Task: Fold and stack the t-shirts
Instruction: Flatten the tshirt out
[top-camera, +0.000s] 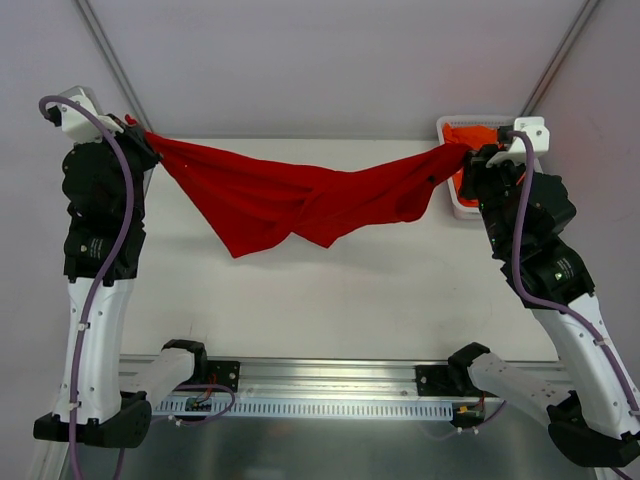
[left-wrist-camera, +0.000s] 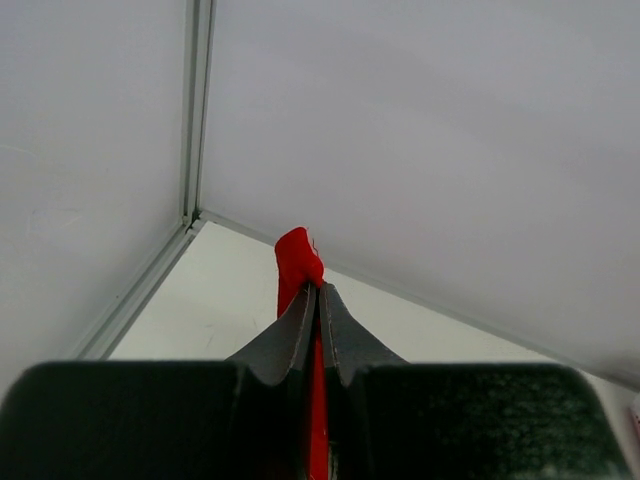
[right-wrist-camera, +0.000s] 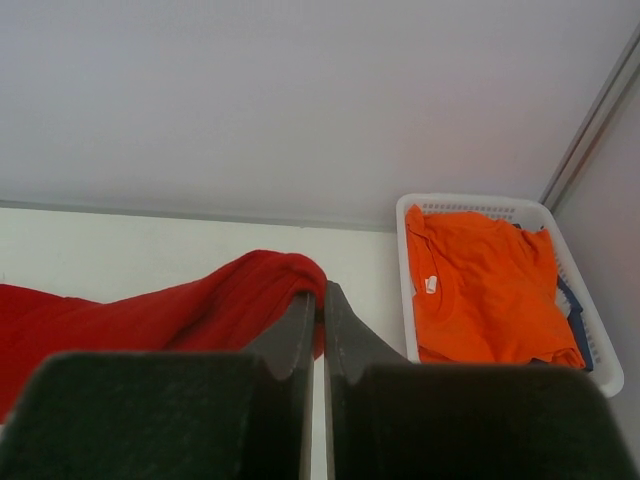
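Red t-shirt (top-camera: 290, 200), stretched, sagging midway

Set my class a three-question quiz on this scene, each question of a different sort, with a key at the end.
1. True or false: the left gripper and right gripper are both shut on the red t-shirt.
2. What lies on top in the white basket? A orange t-shirt, B green t-shirt, C white towel.
3. Fill in: the basket stands at the table's far ___ corner.
Key: 1 true; 2 A; 3 right.
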